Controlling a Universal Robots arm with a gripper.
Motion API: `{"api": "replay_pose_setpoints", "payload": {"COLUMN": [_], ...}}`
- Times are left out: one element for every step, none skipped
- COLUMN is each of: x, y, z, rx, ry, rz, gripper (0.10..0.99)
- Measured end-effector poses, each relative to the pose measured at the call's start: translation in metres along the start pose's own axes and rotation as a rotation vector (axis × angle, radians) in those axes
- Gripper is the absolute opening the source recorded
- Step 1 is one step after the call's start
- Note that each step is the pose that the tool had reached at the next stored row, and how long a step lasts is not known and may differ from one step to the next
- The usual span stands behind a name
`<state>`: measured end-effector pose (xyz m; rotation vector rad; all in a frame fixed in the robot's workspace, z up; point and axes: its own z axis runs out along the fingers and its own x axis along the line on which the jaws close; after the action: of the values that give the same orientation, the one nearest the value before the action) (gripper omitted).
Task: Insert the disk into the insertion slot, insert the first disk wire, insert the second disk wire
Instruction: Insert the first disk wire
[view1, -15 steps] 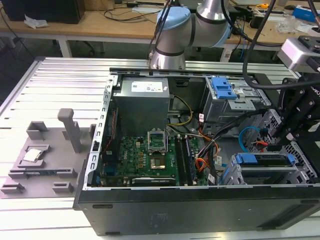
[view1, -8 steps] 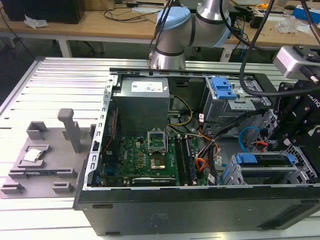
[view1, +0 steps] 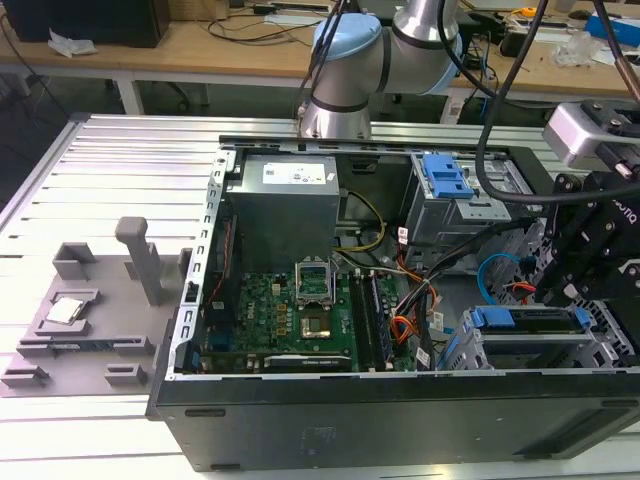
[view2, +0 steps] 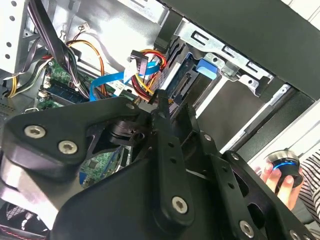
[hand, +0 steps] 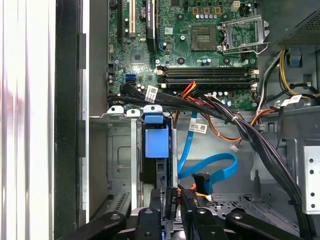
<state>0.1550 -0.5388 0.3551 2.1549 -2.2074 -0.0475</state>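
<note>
At the exterior view's right, near corner of the computer case (view1: 400, 415): disk (view1: 527, 320) sits in the insertion slot (view1: 520, 352); gripper (hand: 170, 199) just beside the disk's connector end, near a looped blue cable (hand: 212, 167); jaws part open.

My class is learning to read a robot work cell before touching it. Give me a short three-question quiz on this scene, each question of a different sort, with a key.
1. True or false: the gripper hangs outside the computer case.
2. What colour is the flat cable looping beside the disk? A red, B blue, C green.
3. Fill in: the blue latch lies toward the exterior view's ____ of the power supply.
Key: 1 false, it is inside the computer case, at the disk; 2 B; 3 right.
</note>
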Motion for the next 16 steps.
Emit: {"api": "replay_pose_setpoints", "payload": {"x": [0.0000, 0.0001, 0.0001, 0.0001, 0.0001, 0.0001, 0.0001, 0.0001, 0.0002, 0.0014, 0.0037, 0.0064, 0.0099, 0.0117, 0.0128, 0.0139], "y": [0.0000, 0.0000, 0.0000, 0.0000, 0.0000, 0.0000, 0.0000, 0.0000, 0.0000, -0.0001, -0.0001, -0.0002, -0.0002, -0.0003, -0.0003, -0.0004], "z": [0.0000, 0.0000, 0.0000, 0.0000, 0.0000, 0.0000, 0.0000, 0.0000, 0.0000, 0.0000, 0.0001, 0.0001, 0.0002, 0.0002, 0.0002, 0.0004], "rx": [0.000, 0.000, 0.000, 0.000, 0.000, 0.000, 0.000, 0.000, 0.000, 0.000, 0.000, 0.000, 0.000, 0.000, 0.000, 0.000], "ry": [0.0000, 0.0000, 0.0000, 0.0000, 0.0000, 0.0000, 0.0000, 0.0000, -0.0001, 0.0000, 0.0000, 0.0000, -0.0001, 0.0000, 0.0000, 0.0000], "rz": [0.000, 0.000, 0.000, 0.000, 0.000, 0.000, 0.000, 0.000, 0.000, 0.000, 0.000, 0.000, 0.000, 0.000, 0.000, 0.000], "gripper": [0.220, 0.220, 0.176, 0.176, 0.176, 0.176, 0.176, 0.176, 0.176, 0.176, 0.176, 0.176, 0.176, 0.176, 0.176, 0.176]}}
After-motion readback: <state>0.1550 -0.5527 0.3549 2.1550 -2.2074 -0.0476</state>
